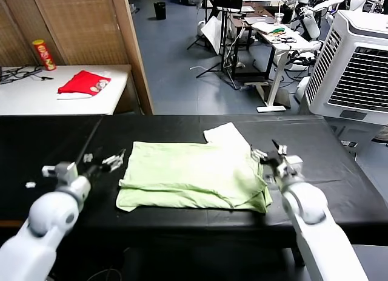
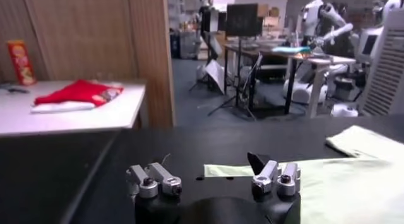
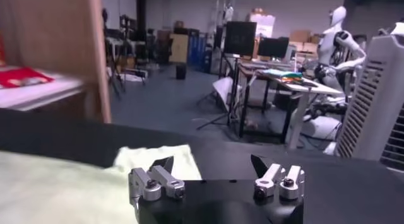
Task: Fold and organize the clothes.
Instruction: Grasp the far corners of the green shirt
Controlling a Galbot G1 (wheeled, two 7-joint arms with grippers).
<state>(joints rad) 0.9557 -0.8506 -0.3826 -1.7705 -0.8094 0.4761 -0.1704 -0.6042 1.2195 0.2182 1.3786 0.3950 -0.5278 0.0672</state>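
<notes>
Left side: the left claw [image 1: 104, 161] stands just off the shirt's left edge, well above the black counter [image 1: 54, 141]. Its fingers are spread wide and hold nothing; the left wrist view confirms both finger pairs apart with a strip of green cloth showing between them.

Centre: the lime-green shirt [image 1: 191, 175] lies flat on the counter between the two claws, folded into a rough rectangle with layered edges along the near side. One sleeve [image 1: 225, 134] sticks out at the far right corner, unfolded.

Right side: the right claw [image 1: 271, 155] stands at the shirt's right edge, fingers likewise spread and empty.

Assessment: a fold appears to be just laid down and let go. The shape is still wide and the sleeve is loose, so the task looks partly done. The next move likely calls for tucking that sleeve in or a fresh grasp on an edge for a further fold; thin cloth may drag or bunch if pinched in several layers.

Not determinable: the shirt's print is not visible; the number of layers cannot be counted. On a white counter [image 1: 36, 96] far left, well apart, lies a red garment [image 1: 83, 83].
</notes>
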